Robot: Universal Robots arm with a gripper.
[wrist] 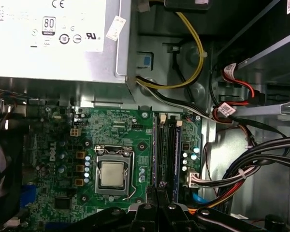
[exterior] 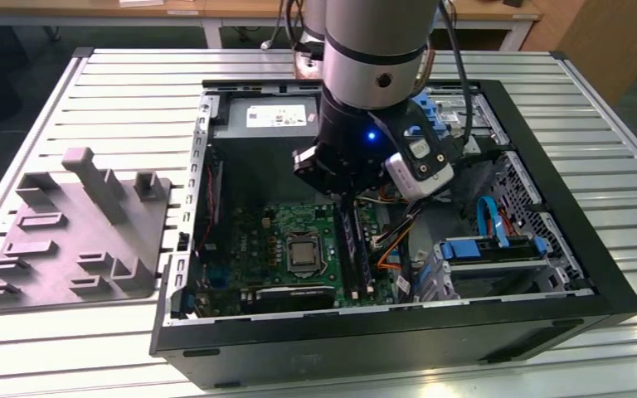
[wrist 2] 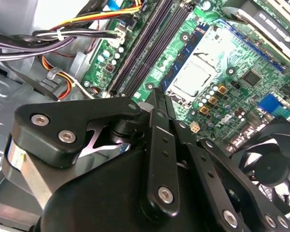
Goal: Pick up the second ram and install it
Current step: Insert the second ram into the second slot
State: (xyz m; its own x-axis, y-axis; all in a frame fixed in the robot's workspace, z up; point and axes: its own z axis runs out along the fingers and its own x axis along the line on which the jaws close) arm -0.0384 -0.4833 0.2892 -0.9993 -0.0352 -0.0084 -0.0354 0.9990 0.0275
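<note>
Slatted metal table (exterior: 109, 83) is noted, with open computer case (exterior: 352, 348) set at centre frame and grey fixture (exterior: 75, 232) at the exterior view's left. Gripper (exterior: 344, 196) is positioned inside the case, directly over slot strips (wrist: 164, 150) of motherboard (wrist: 135, 125). Fingertips (wrist 2: 158, 102) are seen drawn together; nothing clamped can be made out. Second ram (wrist: 177, 150) is judged to be the blue-edged stick standing edge-on in the slots, between processor socket (wrist: 111, 174) and cable bundle (wrist: 251, 164). Install step is judged in hand, seating unconfirmed. Straight pressure in line with the slot would be called for.
</note>
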